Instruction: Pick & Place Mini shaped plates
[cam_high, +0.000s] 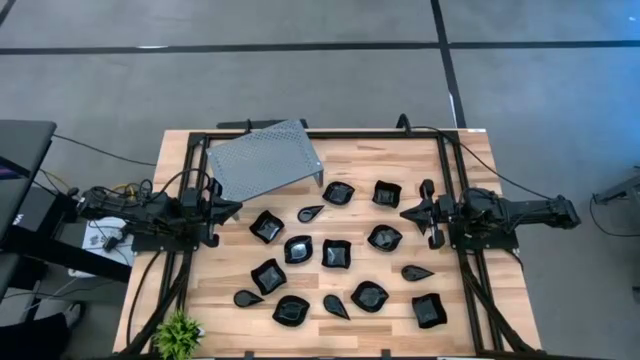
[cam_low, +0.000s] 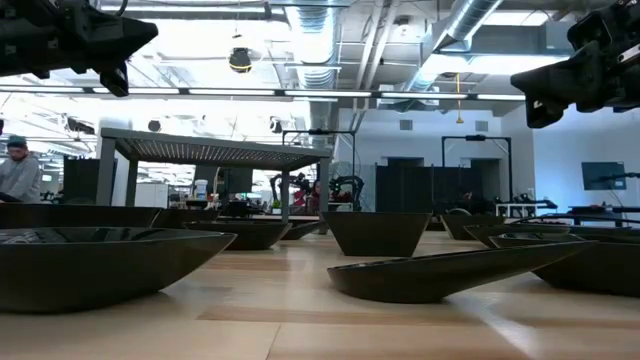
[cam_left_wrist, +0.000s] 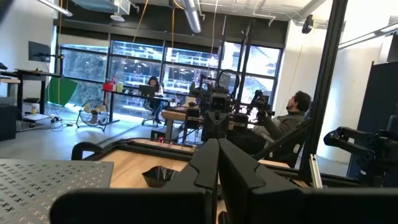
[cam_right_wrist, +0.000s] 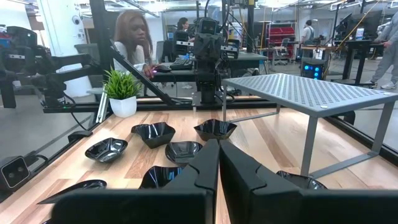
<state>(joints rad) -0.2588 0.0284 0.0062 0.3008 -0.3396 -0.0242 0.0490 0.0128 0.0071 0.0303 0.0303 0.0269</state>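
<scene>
Several mini shaped plates, small glossy black dishes, lie scattered on the wooden table (cam_high: 470, 300), each resting on its base. A squarish one (cam_high: 337, 253) is near the middle and a teardrop one (cam_high: 417, 272) lies toward the right. My left gripper (cam_high: 236, 208) hovers shut above the table's left side, pointing toward the right, beside the stand's near corner. My right gripper (cam_high: 405, 213) hovers shut on the right side, pointing left, with plates (cam_right_wrist: 183, 149) ahead of it. In the wrist views both pairs of fingers (cam_left_wrist: 217, 152) (cam_right_wrist: 219, 149) are pressed together with nothing between them.
A grey perforated metal stand (cam_high: 264, 158) stands on legs at the table's far left. A small green plant (cam_high: 178, 330) sits at the near left corner. Black frame rails (cam_high: 452, 170) run along the table's sides. People sit at desks in the room beyond.
</scene>
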